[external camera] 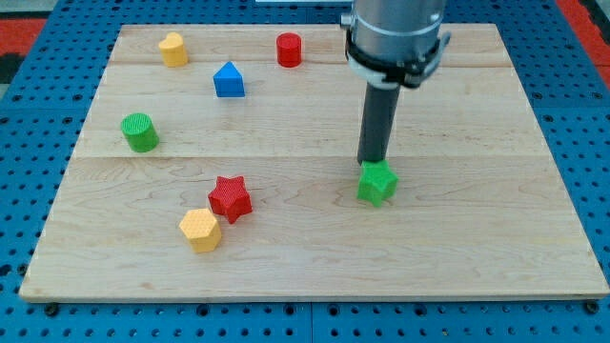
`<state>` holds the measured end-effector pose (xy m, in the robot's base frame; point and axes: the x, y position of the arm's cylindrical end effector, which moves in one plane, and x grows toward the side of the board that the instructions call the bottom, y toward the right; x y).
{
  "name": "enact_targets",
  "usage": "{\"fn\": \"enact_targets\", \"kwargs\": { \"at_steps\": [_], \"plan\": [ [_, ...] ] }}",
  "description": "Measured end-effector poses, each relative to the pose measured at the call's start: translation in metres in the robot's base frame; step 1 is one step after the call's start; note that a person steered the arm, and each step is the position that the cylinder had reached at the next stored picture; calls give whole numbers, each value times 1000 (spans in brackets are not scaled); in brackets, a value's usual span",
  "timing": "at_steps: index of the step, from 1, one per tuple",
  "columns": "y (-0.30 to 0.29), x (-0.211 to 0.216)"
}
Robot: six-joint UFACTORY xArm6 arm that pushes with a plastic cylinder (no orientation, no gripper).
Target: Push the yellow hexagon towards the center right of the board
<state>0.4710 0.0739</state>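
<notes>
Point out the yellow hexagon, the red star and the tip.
yellow hexagon [200,229], camera view, top face.
red star [230,196], camera view, top face.
my tip [371,161], camera view, rod's very end, just above the green block [377,183].

The yellow hexagon [200,230] has the red star [230,197] touching it at 1 o'clock. At 3 o'clock the board [477,257] is open. The green block [377,182] and my tip [371,162] stand farther away at 2 o'clock.

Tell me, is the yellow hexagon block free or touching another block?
Touching, it seems: the yellow hexagon block sits against the red star block, with no visible gap.
</notes>
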Motion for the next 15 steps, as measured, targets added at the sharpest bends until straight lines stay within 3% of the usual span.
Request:
{"fn": "enact_targets", "kwargs": {
  "at_steps": [2,4,5,7,8,9,10,11,12,13,15],
  "plan": [
    [1,20],
    [15,9],
    [-18,-30],
    [-208,-24],
    [-275,15],
    [-262,73],
    [-178,101],
    [-116,86],
    [-115,30],
    [-104,9],
    [-134,64]
  ]
}}
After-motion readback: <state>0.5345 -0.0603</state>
